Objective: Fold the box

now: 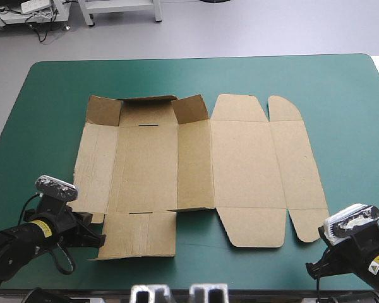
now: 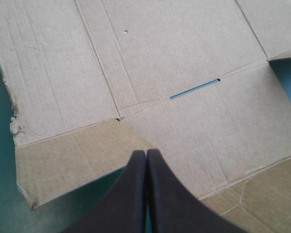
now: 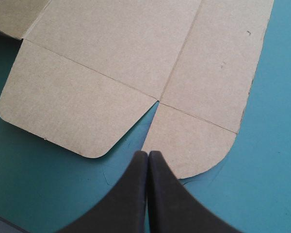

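The brown box [image 1: 196, 167] lies as a cut sheet in the middle of the teal-green table, mostly flat. Its far-left flaps [image 1: 145, 108] stand partly raised. My left gripper [image 2: 146, 154] is shut, its tip over the near-left corner of the box [image 2: 136, 87], close to the slot [image 2: 195, 89] in the near flap. In the high view that arm [image 1: 47, 230] sits at the table's near-left. My right gripper [image 3: 148, 155] is shut and empty, pointing at the notch between the two rounded near-right flaps [image 3: 72, 114]. Its arm [image 1: 357, 243] sits at the near-right corner.
Bare teal-green cover [image 1: 341, 101] runs around the sheet on all sides, widest at the right and left sides. The table's near edge [image 1: 177, 284] lies just behind both grippers.
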Robot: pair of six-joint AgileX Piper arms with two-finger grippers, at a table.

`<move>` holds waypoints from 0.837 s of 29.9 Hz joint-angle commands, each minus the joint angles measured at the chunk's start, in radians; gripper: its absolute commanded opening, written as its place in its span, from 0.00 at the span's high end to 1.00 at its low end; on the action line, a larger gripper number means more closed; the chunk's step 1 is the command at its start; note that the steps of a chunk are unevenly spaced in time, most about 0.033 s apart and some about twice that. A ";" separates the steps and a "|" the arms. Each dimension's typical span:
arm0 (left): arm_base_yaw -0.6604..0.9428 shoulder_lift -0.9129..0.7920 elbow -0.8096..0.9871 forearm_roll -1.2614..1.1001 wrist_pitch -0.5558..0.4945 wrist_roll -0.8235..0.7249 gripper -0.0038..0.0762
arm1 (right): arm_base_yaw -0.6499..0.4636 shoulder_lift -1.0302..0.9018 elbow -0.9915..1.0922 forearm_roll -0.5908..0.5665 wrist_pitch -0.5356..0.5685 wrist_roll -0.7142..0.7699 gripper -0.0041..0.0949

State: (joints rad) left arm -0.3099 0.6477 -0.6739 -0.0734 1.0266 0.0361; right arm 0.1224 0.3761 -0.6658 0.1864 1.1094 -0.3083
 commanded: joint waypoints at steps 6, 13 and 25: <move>-0.009 0.002 -0.023 -0.010 -0.048 -0.002 0.97 | -0.001 0.008 -0.020 0.007 -0.057 -0.008 0.98; -0.009 0.002 -0.023 -0.010 -0.048 -0.002 0.97 | -0.001 0.008 -0.020 0.007 -0.057 -0.008 0.98; -0.006 0.119 -0.027 -0.044 -0.116 0.005 0.95 | -0.001 0.008 -0.020 0.030 -0.055 -0.005 0.98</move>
State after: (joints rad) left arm -0.3099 0.7035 -0.6739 -0.1147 1.0106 0.0361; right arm 0.1224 0.3761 -0.6658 0.1955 1.1081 -0.3083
